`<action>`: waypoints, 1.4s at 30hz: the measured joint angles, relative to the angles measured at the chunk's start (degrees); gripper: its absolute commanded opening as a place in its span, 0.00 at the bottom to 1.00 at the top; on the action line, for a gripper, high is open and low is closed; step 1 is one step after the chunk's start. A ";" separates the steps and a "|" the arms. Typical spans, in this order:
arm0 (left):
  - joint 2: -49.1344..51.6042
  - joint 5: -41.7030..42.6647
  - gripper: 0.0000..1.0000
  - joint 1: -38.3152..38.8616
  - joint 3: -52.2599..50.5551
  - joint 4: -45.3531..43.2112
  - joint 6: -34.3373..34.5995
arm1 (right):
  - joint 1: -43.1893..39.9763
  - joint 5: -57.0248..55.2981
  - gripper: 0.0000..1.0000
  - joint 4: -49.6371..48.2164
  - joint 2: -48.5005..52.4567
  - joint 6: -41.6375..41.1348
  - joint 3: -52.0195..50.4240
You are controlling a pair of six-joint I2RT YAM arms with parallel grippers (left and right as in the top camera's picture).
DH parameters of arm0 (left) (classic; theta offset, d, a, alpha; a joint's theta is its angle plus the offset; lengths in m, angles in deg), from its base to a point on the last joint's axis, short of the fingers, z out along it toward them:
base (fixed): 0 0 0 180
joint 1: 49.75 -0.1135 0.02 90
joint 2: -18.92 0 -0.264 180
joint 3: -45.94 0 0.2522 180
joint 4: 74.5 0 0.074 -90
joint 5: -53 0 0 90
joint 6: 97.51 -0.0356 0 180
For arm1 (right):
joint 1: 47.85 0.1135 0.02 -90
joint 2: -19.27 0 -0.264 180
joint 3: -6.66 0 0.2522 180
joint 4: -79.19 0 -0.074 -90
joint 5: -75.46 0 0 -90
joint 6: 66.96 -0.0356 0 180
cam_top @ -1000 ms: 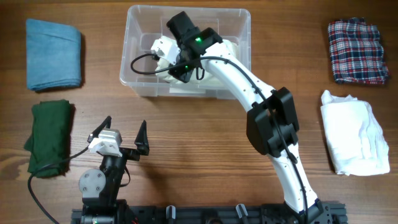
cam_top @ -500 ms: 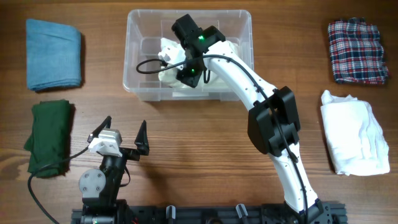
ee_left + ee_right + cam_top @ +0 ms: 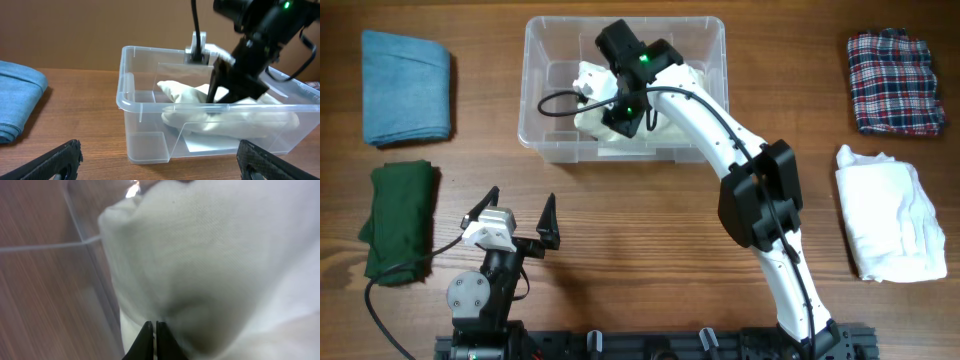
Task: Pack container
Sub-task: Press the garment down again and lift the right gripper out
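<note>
The clear plastic container (image 3: 535, 80) stands at the back middle of the table, with a crumpled white garment (image 3: 682, 78) inside it. My right gripper (image 3: 623, 118) reaches down into the container with its jaws shut, tips against the white garment (image 3: 210, 255) near the container's wall (image 3: 95, 265). Nothing shows between its tips (image 3: 154, 325). My left gripper (image 3: 512, 215) is open and empty, raised over the table near the front. In the left wrist view it (image 3: 159, 162) faces the container (image 3: 135, 110) and the garment (image 3: 240, 120).
A folded blue cloth (image 3: 407, 85) lies at the back left, with a dark green one (image 3: 400, 220) in front of it. A plaid garment (image 3: 898, 82) and a white one (image 3: 892, 212) lie at the right.
The right gripper has shifted slightly inside the container, and the container has slid a little to the right and toward the front. The left arm has not moved.
</note>
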 measured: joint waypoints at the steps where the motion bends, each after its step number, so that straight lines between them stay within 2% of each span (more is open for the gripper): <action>1: 0.00 0.00 1.00 0.00 0.00 0.00 0.00 | 0.00 -0.15 0.04 0.17 0.00 0.00 1.44; 5: 0.00 0.00 1.00 0.00 0.00 0.00 0.00 | -0.02 -0.57 0.04 0.55 0.00 -0.02 5.16; 15: 0.00 0.00 1.00 0.00 0.00 0.00 0.00 | -1.51 -1.05 0.04 2.36 0.00 -0.70 5.16; 29: 0.00 0.00 1.00 0.00 0.00 0.00 0.00 | -1.81 -0.48 0.04 -3.74 0.00 -1.42 -6.95; 42: 0.00 0.00 1.00 0.00 0.00 0.00 0.00 | -2.38 -0.31 0.04 -5.31 0.00 -1.75 -6.21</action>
